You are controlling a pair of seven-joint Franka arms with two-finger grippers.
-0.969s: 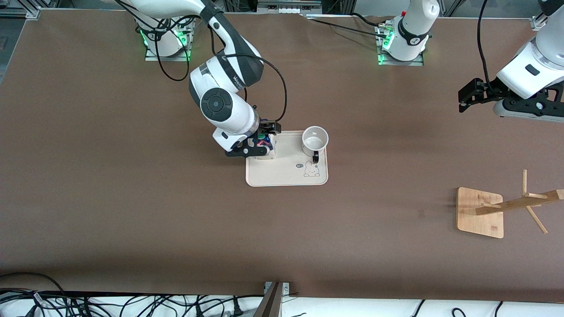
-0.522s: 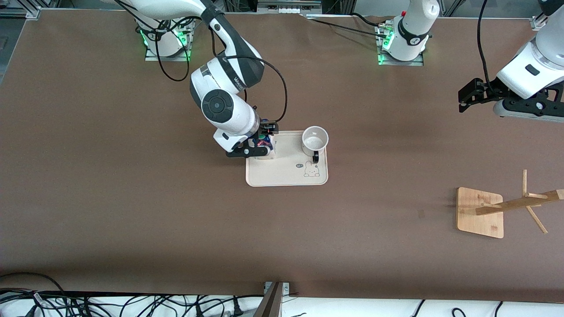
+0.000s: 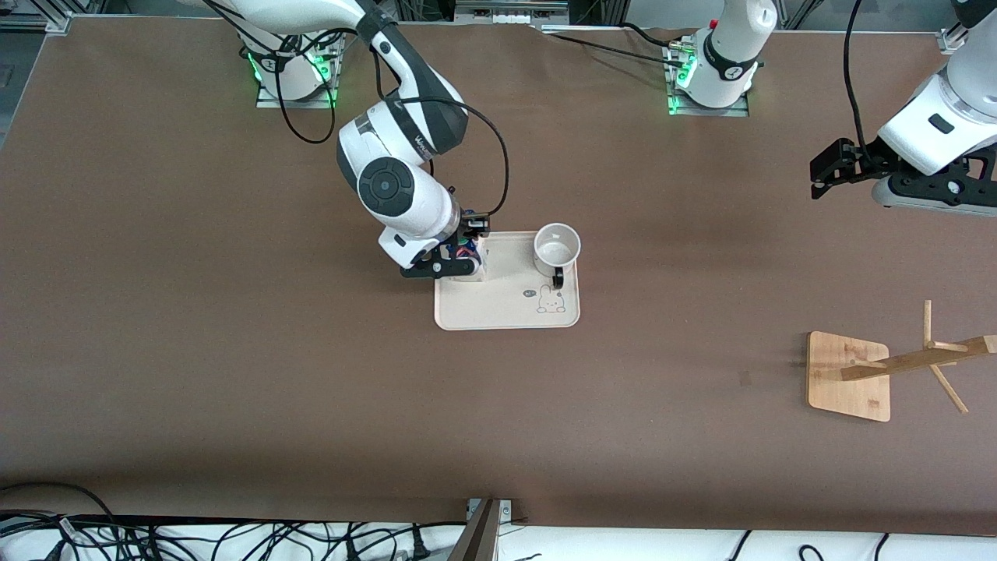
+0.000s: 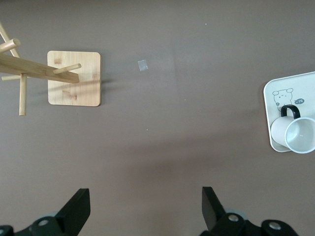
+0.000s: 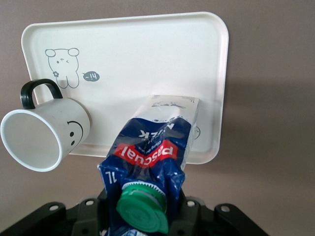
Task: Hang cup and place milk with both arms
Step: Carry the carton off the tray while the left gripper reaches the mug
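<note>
Brown table [image 3: 195,351]: front view centre, right tool [image 3: 459,253] grasping milk [image 3: 466,249] on tray [image 3: 506,312] beside cup [image 3: 557,248]; left tool [image 3: 829,167] waits upper right. Left wrist view alone shows its fingers [image 4: 76,214] spread, released. Right wrist view reveals milk's [image 5: 152,162] green cap [image 5: 142,209].

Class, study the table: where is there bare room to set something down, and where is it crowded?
Bare table lies between the tray and the wooden rack, and toward the left arm's end. The tray's nearer half is free. Its farther edge is crowded: the cup, the milk and the right gripper. The left gripper waits open.
</note>
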